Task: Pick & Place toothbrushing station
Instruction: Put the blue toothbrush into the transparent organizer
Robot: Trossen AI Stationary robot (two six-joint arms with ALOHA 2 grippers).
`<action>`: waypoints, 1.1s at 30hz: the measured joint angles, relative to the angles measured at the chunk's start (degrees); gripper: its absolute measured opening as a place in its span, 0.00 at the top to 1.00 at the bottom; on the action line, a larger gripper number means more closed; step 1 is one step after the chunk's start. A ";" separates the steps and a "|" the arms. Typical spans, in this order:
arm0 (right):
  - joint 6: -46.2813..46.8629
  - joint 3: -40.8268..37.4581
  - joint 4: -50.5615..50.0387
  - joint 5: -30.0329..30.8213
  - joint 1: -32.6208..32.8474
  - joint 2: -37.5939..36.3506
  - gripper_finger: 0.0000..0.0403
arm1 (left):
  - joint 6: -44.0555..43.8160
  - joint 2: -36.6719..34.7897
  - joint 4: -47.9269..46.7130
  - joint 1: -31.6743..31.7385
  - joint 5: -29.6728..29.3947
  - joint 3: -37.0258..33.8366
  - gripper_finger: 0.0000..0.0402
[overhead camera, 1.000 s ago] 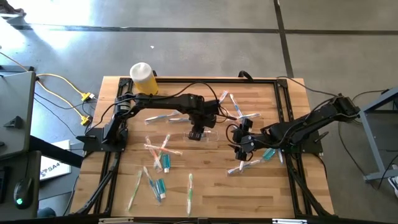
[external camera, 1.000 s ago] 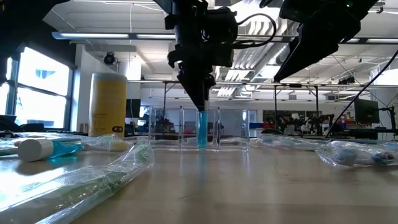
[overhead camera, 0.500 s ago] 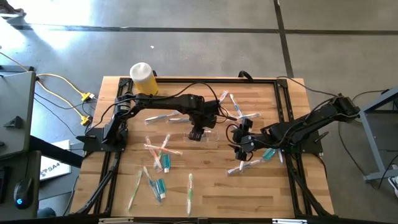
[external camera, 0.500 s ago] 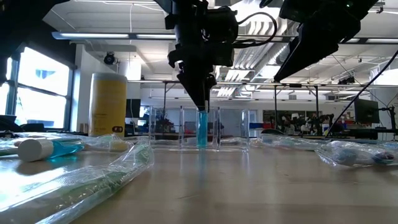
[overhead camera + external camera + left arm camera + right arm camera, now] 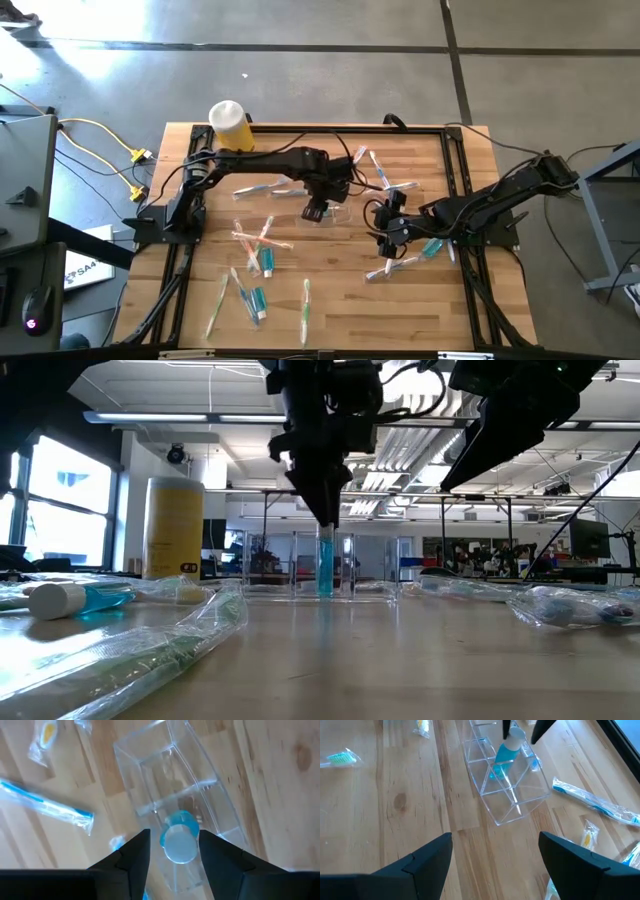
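Left gripper has let go and lifted: fingers spread either side of tube, which you see standing in container mid-table, probably untouched. Right gripper wide, empty, waiting nearby. Fetch next item.

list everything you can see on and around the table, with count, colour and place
clear container: one, see-through, compartmented, middle of the table
tube: one, white with teal end, standing upright in a container compartment, under the left gripper
loose tubes: several, white and teal, lying on the near-left and right of the table
toothbrushes: many, pastel handles, in clear wrappers, scattered around the container
yellow bottle: one, yellow with white cap, far-left edge of the table
table: one, light wood with a black frame
cables: a few, yellow and black, left of the table
left gripper: open, fingers either side of the upright tube's top
right gripper: open, hovering right of the container, holding nothing
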 joint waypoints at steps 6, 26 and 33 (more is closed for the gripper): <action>0.07 0.00 0.00 -0.15 0.01 0.00 0.28 | -2.03 0.04 -13.46 -1.48 -0.39 9.63 0.59; 5.05 -5.10 2.03 -0.20 -0.01 -0.02 0.28 | -19.11 -11.82 -29.54 5.34 -0.39 3.12 0.59; 5.01 -6.40 3.14 -0.18 -0.01 -0.02 0.28 | -16.99 -17.96 -23.02 10.84 -0.30 -16.67 0.59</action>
